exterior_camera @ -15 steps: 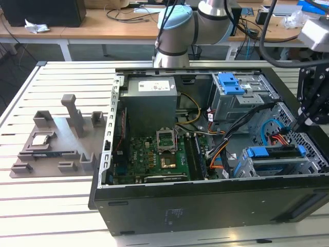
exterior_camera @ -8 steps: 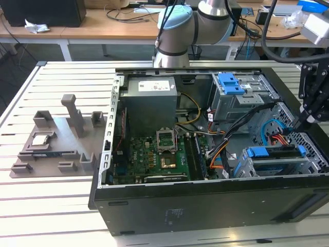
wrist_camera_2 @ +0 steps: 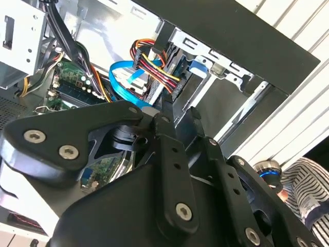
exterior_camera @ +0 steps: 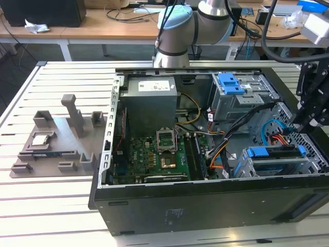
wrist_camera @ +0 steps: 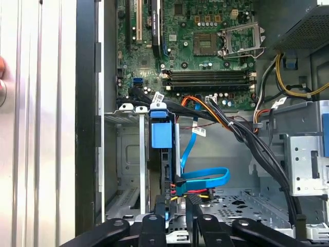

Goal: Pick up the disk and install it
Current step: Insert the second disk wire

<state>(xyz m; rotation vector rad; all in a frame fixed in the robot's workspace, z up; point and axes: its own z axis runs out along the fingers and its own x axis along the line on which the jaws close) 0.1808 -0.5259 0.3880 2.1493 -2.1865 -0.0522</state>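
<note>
The disk (exterior_camera: 272, 152) sits edge-on in the lower drive cage (exterior_camera: 277, 165), mostly hidden. The hand (wrist_camera: 177, 211) hangs beside its cabled end; grip apparently undeterminable.

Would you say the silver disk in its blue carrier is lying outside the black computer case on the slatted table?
No; in the exterior view the disk sits in the grey drive cage inside the case.
</note>
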